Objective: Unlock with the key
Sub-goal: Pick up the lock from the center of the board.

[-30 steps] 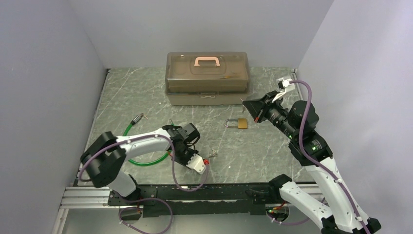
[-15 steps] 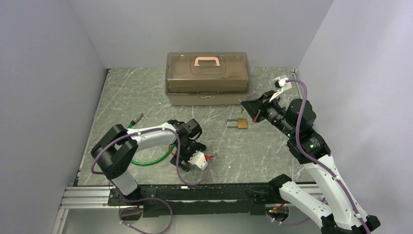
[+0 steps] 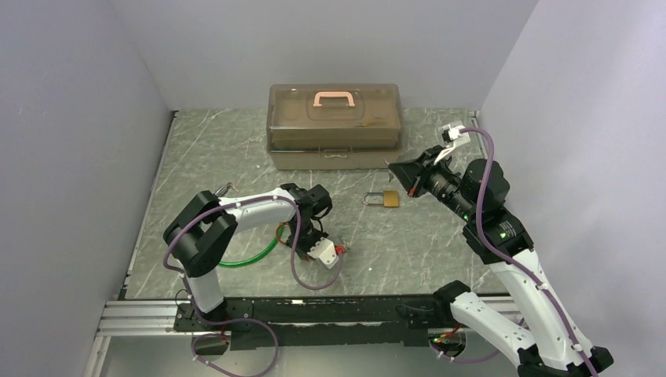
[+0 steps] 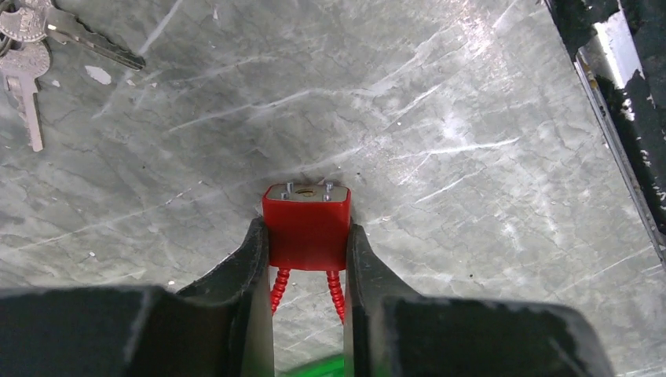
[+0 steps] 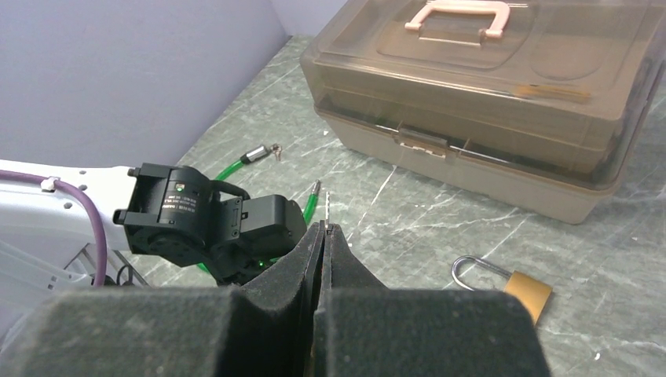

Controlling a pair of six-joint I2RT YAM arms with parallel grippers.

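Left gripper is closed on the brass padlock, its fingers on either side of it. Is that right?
No. The left wrist view shows the left gripper closed on the red lock body, fingers on either side; the brass padlock lies free, away from it.

Top view looks down from behind, left wrist hugs the grey marbled surface [image 4: 471,118], right wrist shares the top view's translucent brown plastic box [image 5: 503,102].
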